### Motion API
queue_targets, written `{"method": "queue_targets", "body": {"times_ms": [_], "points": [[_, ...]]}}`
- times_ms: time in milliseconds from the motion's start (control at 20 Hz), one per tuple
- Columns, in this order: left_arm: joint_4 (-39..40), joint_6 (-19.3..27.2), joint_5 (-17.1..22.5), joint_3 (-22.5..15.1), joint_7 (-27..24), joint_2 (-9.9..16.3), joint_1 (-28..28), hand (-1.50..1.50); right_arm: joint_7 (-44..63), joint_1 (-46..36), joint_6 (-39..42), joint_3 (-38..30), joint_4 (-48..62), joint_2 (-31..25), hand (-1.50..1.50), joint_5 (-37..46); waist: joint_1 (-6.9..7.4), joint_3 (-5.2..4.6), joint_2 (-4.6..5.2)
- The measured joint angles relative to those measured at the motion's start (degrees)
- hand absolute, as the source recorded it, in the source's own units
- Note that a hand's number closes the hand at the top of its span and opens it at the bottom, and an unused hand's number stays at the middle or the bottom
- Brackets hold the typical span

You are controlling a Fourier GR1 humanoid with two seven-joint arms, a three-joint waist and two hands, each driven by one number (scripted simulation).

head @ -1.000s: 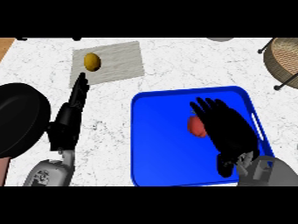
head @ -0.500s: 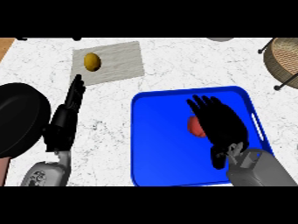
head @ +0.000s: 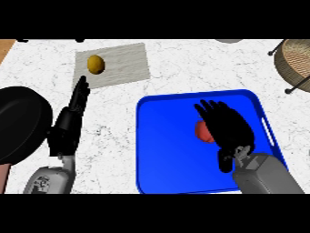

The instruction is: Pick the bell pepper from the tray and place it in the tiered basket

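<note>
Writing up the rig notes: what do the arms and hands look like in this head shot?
Both hands are plain matte black with slim fingers: the left hand shows edge-on as a narrow strip, the right hand shows broad. Each joins a boxy grey forearm; the left forearm is paler grey, with small dark markings that cannot be read. No cables or sleeves show.

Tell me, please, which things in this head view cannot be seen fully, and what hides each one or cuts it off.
- Bell pepper: only its left part shows; the right hand covers the rest, so contact cannot be told.
- Tiered basket: cut off by the view's right edge.
- Black pan: cut off by the left edge.
- Blue tray: the right forearm hides its near right corner.
</note>
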Motion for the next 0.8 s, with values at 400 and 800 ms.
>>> {"method": "queue_targets", "body": {"times_ms": [400, 800], "points": [[-1.40, -1.47, -0.37, 0.81, 0.22, -0.27, 1.35, 0.00, -4.04, 0.90, -3.35, -1.83, 4.07, 2.64, -1.50, 3.33, 0.05, -0.01, 0.00], [-1.85, -0.78, -1.62, 0.45, 1.17, -1.92, 0.79, 0.00, -8.41, 0.68, -12.56, -3.24, 9.98, 4.42, 1.50, 7.15, 0.09, 0.00, 0.00]]}}
